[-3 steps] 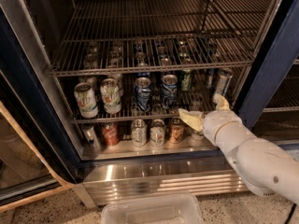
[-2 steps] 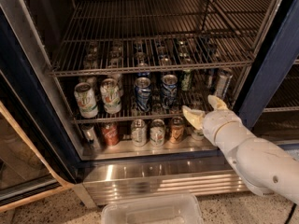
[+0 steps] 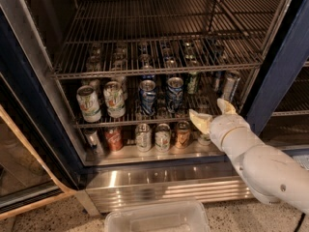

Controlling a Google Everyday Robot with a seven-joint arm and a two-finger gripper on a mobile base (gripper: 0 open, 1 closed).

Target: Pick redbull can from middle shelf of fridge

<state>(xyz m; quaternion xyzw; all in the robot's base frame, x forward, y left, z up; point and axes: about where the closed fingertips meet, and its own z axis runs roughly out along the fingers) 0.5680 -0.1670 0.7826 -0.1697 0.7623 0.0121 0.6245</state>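
Note:
The redbull can (image 3: 231,86), slim and silver-grey, stands upright at the right end of the middle shelf (image 3: 125,123) of the fridge (image 3: 286,64). My gripper (image 3: 213,113) is open at that shelf's front right. One pale finger reaches left and the other points up just below the can. It holds nothing and stays a little short of the can. Two white-and-green cans (image 3: 89,103) and two wider blue-and-silver cans (image 3: 147,97) share the shelf to the left.
Several cans (image 3: 162,137) stand on the pale floor panel below, behind the ribbed steel base (image 3: 164,185). A deeper wire rack (image 3: 159,47) hangs above the cans. A clear plastic bin (image 3: 157,219) sits on the floor in front. A wooden frame (image 3: 29,197) is at the left.
The gripper has barely shifted, its fingers closing a little at the front of the middle shelf. The cans have not moved.

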